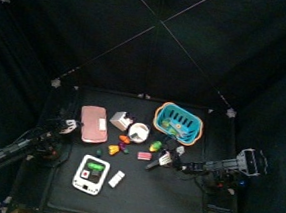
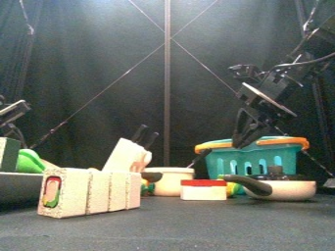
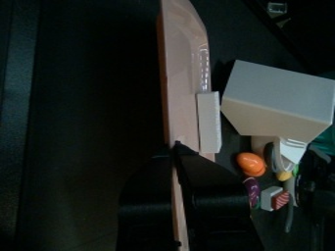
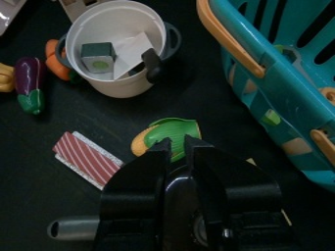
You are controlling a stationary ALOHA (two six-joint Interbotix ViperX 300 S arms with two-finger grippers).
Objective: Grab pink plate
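From above, the small black table (image 1: 58, 192) sits inside a pen of black curtains (image 1: 37, 22), with thin crossing lines running over the dark space behind it. The pink plate (image 1: 95, 124) lies near the table's left side, and the left gripper (image 1: 66, 125) is at its left edge. The teal basket (image 1: 180, 122) stands toward the back right, and a white device with a green toy on it lies near the front. The right gripper (image 1: 175, 162) hangs over small items right of centre.

From the front, the tabletop is dark and dull. A white carton (image 2: 89, 189) stands near the camera, its side printing too small to read. The teal basket (image 2: 258, 156) sits behind a red-and-white block (image 2: 205, 189).

In the left wrist view, the pink plate (image 3: 185, 69) is seen edge-on, with the jaws narrowly closed on its rim.

In the right wrist view, the jaws stand about half open over a yellow-and-green toy, holding nothing, near a white cup (image 4: 119, 49). No writing is legible anywhere.
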